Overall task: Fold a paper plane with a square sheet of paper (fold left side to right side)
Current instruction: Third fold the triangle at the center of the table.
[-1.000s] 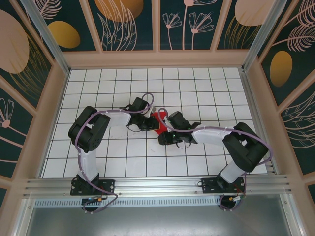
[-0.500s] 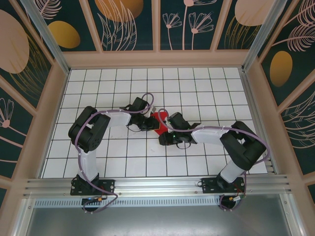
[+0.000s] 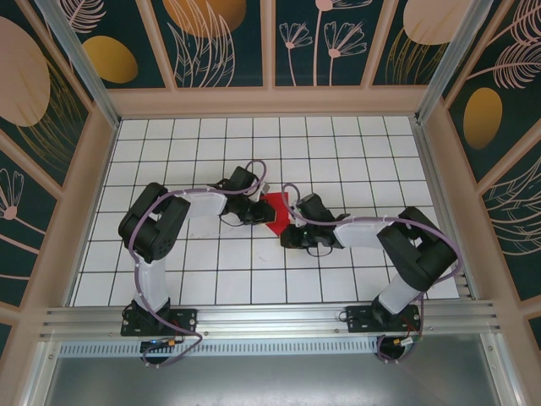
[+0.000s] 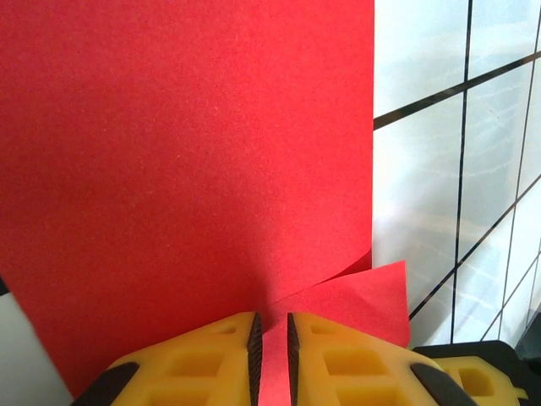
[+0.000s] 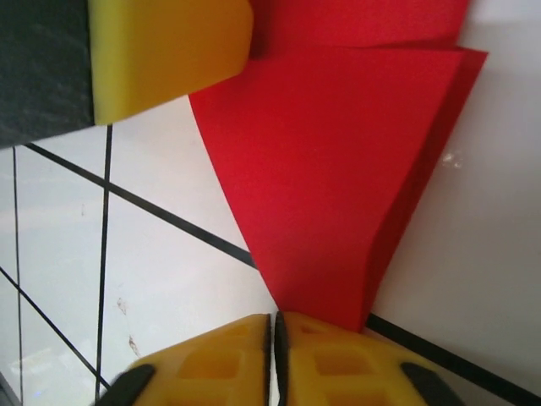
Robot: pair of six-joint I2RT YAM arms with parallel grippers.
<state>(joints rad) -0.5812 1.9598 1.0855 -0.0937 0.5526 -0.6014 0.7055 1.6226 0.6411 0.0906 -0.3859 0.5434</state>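
The square sheet of paper (image 3: 275, 208), partly folded, lies around the middle of the table (image 3: 338, 152), far from every edge. The left gripper (image 4: 271, 320) pinches its edge; the right gripper (image 5: 273, 320) is closed at a corner, hold unclear. If either pulls, the paper can tear or crease crooked. No readable writing anywhere

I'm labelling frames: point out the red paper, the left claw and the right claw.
red paper (image 3: 276, 207), top view, its bare middle.
left claw (image 4: 272, 323), left wrist view, midway between fingertips.
right claw (image 5: 275, 324), right wrist view, midway between fingertips.
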